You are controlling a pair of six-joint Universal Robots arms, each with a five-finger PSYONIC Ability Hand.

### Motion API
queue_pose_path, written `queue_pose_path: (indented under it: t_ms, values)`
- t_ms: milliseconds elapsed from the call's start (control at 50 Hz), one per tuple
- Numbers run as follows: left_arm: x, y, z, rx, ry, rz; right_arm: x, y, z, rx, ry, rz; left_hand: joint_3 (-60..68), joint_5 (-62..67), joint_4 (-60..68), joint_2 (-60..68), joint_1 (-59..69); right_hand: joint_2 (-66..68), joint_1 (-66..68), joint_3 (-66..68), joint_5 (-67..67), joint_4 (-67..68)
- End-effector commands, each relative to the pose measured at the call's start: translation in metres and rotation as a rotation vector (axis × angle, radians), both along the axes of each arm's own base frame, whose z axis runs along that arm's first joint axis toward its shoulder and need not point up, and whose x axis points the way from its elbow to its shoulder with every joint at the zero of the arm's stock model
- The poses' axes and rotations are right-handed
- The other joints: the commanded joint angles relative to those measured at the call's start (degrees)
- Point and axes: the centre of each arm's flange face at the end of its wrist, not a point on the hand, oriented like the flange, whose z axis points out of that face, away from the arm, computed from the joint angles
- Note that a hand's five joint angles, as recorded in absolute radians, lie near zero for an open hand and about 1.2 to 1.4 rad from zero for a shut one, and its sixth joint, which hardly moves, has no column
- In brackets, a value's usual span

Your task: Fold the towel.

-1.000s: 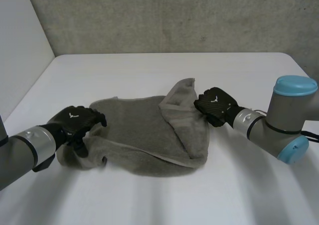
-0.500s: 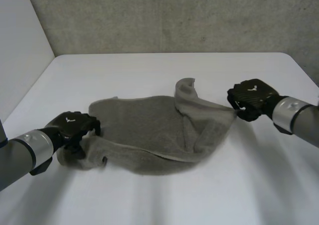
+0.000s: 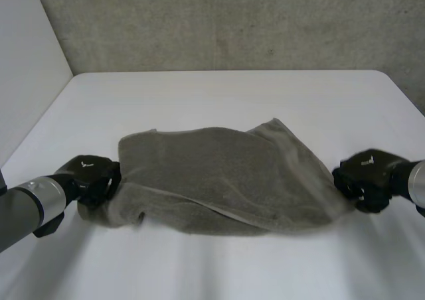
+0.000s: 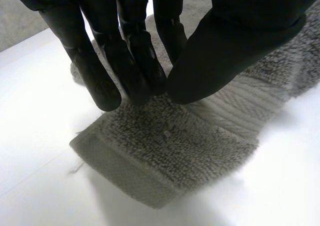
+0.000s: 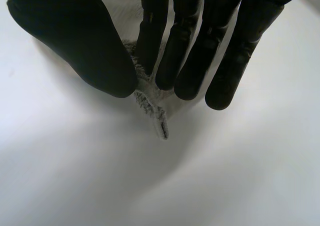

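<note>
- You have the towel (image 3: pixel 219 174) mid-frame in the head view. It is grey and stretched left to right across the white table (image 3: pixel 219 94), with a layer edge running along its lower part.
- The left hand (image 3: pixel 89 179) sits at the towel's left end, lower left of the frame.
- In the left wrist view, the left hand (image 4: pixel 235 46) has thumb and fingers clamped on the towel (image 4: pixel 175 156). A banded corner sticks out above the table just past the fingertips.
- The right hand (image 3: pixel 368 179) is at the towel's right end, lower right of the frame.
- In the right wrist view, the right hand (image 5: pixel 85 46) pinches a thin tip of towel (image 5: pixel 152 113) between thumb and fingers. The tip pokes out just beyond them.
</note>
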Motion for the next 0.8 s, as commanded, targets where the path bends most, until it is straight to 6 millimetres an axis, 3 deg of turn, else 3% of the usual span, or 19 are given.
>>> queue_pose_path:
  t_ms: [20,40,180,380,440,480,600,720,760,800]
  values:
    - [0.007,-0.012,-0.002,-0.046,0.002,0.028,-0.009,0.000,-0.014,0.023,0.152,0.014,-32.25,-31.52,-32.32,-32.40,-29.82,12.86,23.99,12.05,15.39,11.65]
    - [0.008,-0.013,-0.002,-0.050,0.001,0.029,-0.008,-0.001,-0.014,0.017,0.151,0.015,-39.00,-38.27,-39.06,-39.14,-36.56,12.86,23.99,12.05,15.39,11.65]
    - [0.009,-0.015,0.001,-0.069,0.003,0.039,-0.008,-0.011,-0.014,-0.045,0.123,-0.013,-39.06,-38.33,-39.13,-39.21,-36.63,12.86,23.99,12.05,15.39,11.65]
    - [0.013,-0.015,-0.011,-0.028,0.000,0.051,-0.008,-0.016,-0.014,-0.064,0.083,-0.054,-38.39,-37.66,-38.46,-38.54,-35.96,12.86,23.99,12.05,15.39,11.65]
    - [0.011,-0.014,-0.021,-0.001,-0.003,0.044,-0.008,-0.015,-0.015,-0.066,0.083,-0.052,-31.66,-30.93,-31.73,-31.81,-29.23,12.86,23.99,12.05,15.39,11.65]
    - [0.009,-0.013,-0.026,0.015,-0.001,0.036,-0.008,-0.016,-0.016,-0.073,0.082,-0.055,-14.93,-14.20,-14.99,-15.07,-12.49,12.86,23.99,12.05,15.39,11.65]
    - [0.008,-0.015,-0.027,0.006,-0.004,0.033,-0.008,-0.019,-0.016,-0.090,0.083,-0.057,6.69,7.42,6.62,6.54,9.12,12.86,23.99,12.05,15.39,11.65]
    - [0.006,-0.037,-0.007,-0.156,0.001,0.034,-0.001,-0.033,-0.011,-0.143,0.084,-0.040,11.04,11.77,10.98,10.89,13.48,12.86,23.99,12.05,15.39,11.65]
    - [0.004,-0.047,0.002,-0.225,0.001,0.037,0.018,-0.045,-0.003,-0.214,0.069,0.000,11.04,11.77,10.98,10.89,13.48,12.86,23.99,12.05,15.39,11.65]
    - [-0.003,-0.066,0.026,-0.384,0.004,0.039,0.029,-0.054,0.003,-0.269,0.053,0.005,11.04,11.77,10.98,10.89,13.48,12.86,23.99,12.05,15.39,11.65]
